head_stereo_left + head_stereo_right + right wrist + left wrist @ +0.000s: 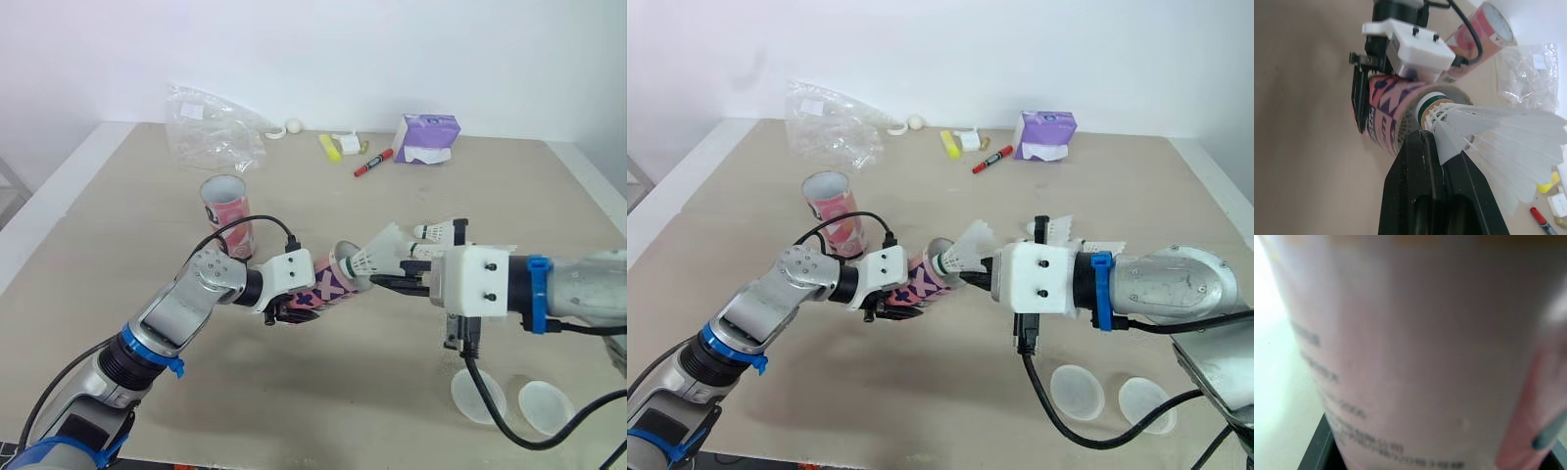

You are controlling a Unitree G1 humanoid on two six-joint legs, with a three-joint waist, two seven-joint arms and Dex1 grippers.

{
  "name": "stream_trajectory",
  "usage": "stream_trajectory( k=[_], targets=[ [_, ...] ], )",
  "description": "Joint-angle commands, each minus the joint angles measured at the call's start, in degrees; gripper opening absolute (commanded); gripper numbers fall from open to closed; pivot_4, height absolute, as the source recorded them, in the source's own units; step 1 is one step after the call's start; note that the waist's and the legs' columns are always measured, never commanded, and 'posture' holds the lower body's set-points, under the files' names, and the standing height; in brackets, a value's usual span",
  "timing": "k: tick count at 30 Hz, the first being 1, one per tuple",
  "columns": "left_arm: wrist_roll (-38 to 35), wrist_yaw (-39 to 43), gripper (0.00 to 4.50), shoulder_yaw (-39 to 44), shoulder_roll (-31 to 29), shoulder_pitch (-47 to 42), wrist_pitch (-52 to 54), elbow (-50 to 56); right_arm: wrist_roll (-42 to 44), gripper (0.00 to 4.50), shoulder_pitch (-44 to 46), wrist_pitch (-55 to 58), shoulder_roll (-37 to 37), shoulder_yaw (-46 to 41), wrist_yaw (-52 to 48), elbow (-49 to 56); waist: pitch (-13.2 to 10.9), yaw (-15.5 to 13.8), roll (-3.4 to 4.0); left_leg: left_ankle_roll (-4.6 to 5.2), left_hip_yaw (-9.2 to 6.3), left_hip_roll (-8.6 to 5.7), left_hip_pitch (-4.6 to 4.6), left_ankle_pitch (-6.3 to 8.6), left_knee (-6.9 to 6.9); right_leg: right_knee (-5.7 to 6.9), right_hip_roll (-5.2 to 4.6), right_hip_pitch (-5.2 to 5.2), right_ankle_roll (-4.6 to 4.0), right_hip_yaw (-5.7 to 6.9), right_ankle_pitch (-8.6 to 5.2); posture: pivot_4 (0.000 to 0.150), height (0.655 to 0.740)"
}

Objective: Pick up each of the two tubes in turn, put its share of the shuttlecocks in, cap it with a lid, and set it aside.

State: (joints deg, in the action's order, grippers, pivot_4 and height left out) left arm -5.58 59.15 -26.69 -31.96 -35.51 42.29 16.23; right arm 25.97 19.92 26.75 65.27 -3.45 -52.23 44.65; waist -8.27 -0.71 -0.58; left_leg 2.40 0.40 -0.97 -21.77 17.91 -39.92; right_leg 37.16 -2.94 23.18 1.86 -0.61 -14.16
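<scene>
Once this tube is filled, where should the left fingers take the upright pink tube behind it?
I'd grip the upright tube around its mid-wall, coming in level from the near side. It stands with its open mouth up, so the round wall is probably the only clean hold, and the plastic bag lies close behind it.

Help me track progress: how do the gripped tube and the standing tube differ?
The held tube is in the left pincer, tilted sideways; the standing tube rests upright on the table. The held tube has a shuttlecock at its mouth; the standing tube has none. Both are pink and uncapped.
</scene>
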Motion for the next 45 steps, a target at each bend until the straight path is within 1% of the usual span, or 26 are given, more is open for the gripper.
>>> stream_trajectory(
  k=[1,4,5,6,8,10,11,14,16,18,21,23,25,27,31,32,33,34,39,45],
  targets=[
    [-0.2,0.5,2.37,-2.5,0.2,1.3,0.8,-1.0,-3.9,0.09,1.6,-3.3,-0.6,2.0,-1.1,-1.2,0.0,0.0,0.0,-0.01,-0.03,0.01,0.0,-0.01,0.0,0.0,0.01,0.0,0.0,0.03,0.0,0.15,0.74],
    [-0.2,0.3,2.37,-2.5,0.3,1.4,0.9,-0.9,-4.6,0.09,4.3,-3.2,-2.0,4.6,-1.6,-2.2,0.0,0.1,0.01,-0.03,-0.07,0.01,0.01,-0.02,0.0,0.01,0.03,-0.02,-0.01,0.07,0.0,0.15,0.74],
    [-0.2,0.3,2.37,-2.5,0.3,1.5,1.0,-0.8,-4.2,0.54,4.8,-2.8,-2.4,4.8,-2.1,-2.3,0.0,0.1,0.01,-0.03,-0.08,0.01,0.01,-0.02,0.0,0.01,0.02,-0.03,-0.01,0.07,0.0,0.15,0.74],
    [-0.2,0.3,2.37,-2.5,0.4,1.5,1.0,-0.8,-3.6,0.79,5.0,-2.3,-2.6,4.7,-2.5,-2.3,0.0,0.1,0.01,-0.03,-0.07,0.01,0.01,-0.02,-0.02,0.01,0.02,-0.03,0.0,0.06,0.01,0.15,0.74],
    [-0.3,0.2,2.37,-2.4,0.4,1.6,1.1,-0.7,-1.5,1.65,4.8,-1.0,-2.4,3.4,-3.7,-2.0,0.0,0.0,0.0,-0.02,-0.11,0.0,0.0,-0.02,-0.02,0.01,0.01,-0.04,-0.01,0.11,0.01,0.15,0.74],
    [-0.4,0.2,2.37,-2.4,0.4,1.7,1.2,-0.7,1.1,2.65,4.6,1.3,-2.6,1.4,-3.8,-1.8,0.0,0.0,0.0,-0.01,-0.11,-0.01,0.0,-0.01,-0.02,0.01,-0.01,-0.04,-0.01,0.11,0.01,0.15,0.74],
    [-0.4,0.2,2.37,-2.4,0.5,1.7,1.2,-0.8,4.1,3.16,4.6,3.8,-3.1,-0.3,-3.1,-1.8,0.0,0.0,0.0,0.0,-0.11,-0.01,0.0,-0.01,-0.02,0.01,-0.01,-0.04,-0.01,0.11,0.01,0.15,0.74],
    [-0.4,0.3,2.37,-2.5,0.4,1.6,1.0,-0.8,12.8,4.47,5.0,10.9,-3.9,-5.3,-1.6,-2.2,0.0,0.0,0.0,0.0,-0.11,-0.01,0.0,-0.01,-0.02,0.01,-0.02,-0.05,-0.01,0.11,0.01,0.15,0.74],
    [-0.2,0.7,2.37,-2.7,0.2,1.2,0.5,-1.1,21.9,4.47,6.1,18.3,-3.5,-10.3,0.0,-5.3,0.0,0.0,0.0,0.0,-0.12,0.0,0.0,-0.01,-0.02,0.01,-0.03,-0.06,-0.01,0.12,0.01,0.15,0.74],
    [0.1,1.2,2.37,-3.2,-0.1,0.8,0.3,-1.3,26.9,4.47,6.7,22.5,-2.9,-12.7,0.8,-7.5,0.0,0.0,0.0,0.01,-0.12,-0.01,0.0,0.0,-0.02,0.01,-0.06,-0.06,-0.02,0.12,0.02,0.15,0.74],
    [0.7,1.9,2.37,-4.0,-0.6,0.0,-0.1,-1.4,29.5,4.47,7.0,25.2,-2.9,-14.2,1.8,-10.6,0.0,0.0,0.0,0.03,-0.12,0.0,0.0,0.01,-0.01,0.01,-0.08,-0.07,-0.02,0.14,0.01,0.15,0.74],
    [0.7,2.7,2.37,-4.6,-1.0,-0.7,0.4,-1.3,28.1,4.47,6.7,24.8,-3.1,-13.9,2.1,-12.8,0.0,0.0,0.0,0.03,-0.12,-0.01,-0.01,0.01,-0.01,0.01,-0.09,-0.06,-0.02,0.14,0.01,0.15,0.74],
    [0.7,3.3,2.37,-5.1,-1.2,-1.7,0.7,-1.4,25.7,3.95,6.4,23.4,-2.8,-12.7,1.4,-14.5,0.0,0.1,0.0,0.04,-0.12,-0.01,-0.01,0.01,-0.01,0.01,-0.09,-0.06,-0.02,0.13,0.01,0.15,0.74],
    [0.7,3.7,2.37,-5.4,-1.1,-2.7,1.0,-1.7,23.1,3.19,6.2,21.8,-2.4,-10.9,0.5,-15.3,0.0,0.1,0.0,0.04,-0.11,-0.01,-0.05,0.01,-0.01,0.01,-0.08,-0.03,-0.02,0.15,0.01,0.15,0.74],
    [0.7,4.2,2.37,-6.1,-0.8,-4.3,1.8,-1.9,20.6,1.29,7.3,20.7,-2.1,-6.3,-1.6,-13.8,0.0,0.1,0.02,0.04,-0.12,-0.01,-0.18,0.01,-0.01,0.01,-0.05,0.09,-0.02,0.16,0.01,0.15,0.74],
    [0.8,4.3,2.37,-6.2,-0.9,-4.4,1.8,-1.9,19.5,0.87,7.8,20.2,-1.7,-4.8,-2.2,-13.3,0.0,0.1,0.02,0.03,-0.12,-0.01,-0.21,0.01,-0.01,0.01,-0.05,0.12,-0.02,0.17,0.01,0.15,0.74],
    [0.8,4.4,2.37,-6.4,-0.9,-4.5,1.8,-1.9,18.6,0.33,8.6,20.0,-1.6,-3.2,-2.6,-12.9,0.0,0.1,0.03,0.03,-0.13,-0.01,-0.22,0.01,-0.01,0.01,-0.05,0.12,-0.02,0.19,0.01,0.15,0.74],
    [0.8,4.4,2.37,-6.4,-1.0,-4.5,1.8,-1.9,17.2,0.03,9.6,19.6,-1.6,-1.4,-2.9,-12.6,0.0,0.1,0.03,0.03,-0.13,-0.03,-0.23,0.01,-0.02,0.01,-0.06,0.13,-0.02,0.18,0.01,0.15,0.74],
    [1.0,4.3,2.37,-6.6,-0.6,-4.8,1.9,-2.2,10.0,0.03,19.0,19.5,-4.3,10.8,-4.0,-11.5,0.0,0.1,0.04,0.02,-0.16,-0.03,-0.24,-0.01,-0.07,0.01,-0.05,0.14,-0.02,0.22,0.02,0.15,0.74],
    [0.7,4.1,2.37,-6.4,-0.1,-4.6,2.2,-2.5,4.5,0.03,27.5,22.1,-8.7,21.9,-6.0,-10.9,0.0,0.1,0.05,0.01,-0.29,-0.08,-0.35,-0.02,-0.1,0.01,-0.1,0.17,-0.02,0.35,0.01,0.15,0.74]
  ],
)
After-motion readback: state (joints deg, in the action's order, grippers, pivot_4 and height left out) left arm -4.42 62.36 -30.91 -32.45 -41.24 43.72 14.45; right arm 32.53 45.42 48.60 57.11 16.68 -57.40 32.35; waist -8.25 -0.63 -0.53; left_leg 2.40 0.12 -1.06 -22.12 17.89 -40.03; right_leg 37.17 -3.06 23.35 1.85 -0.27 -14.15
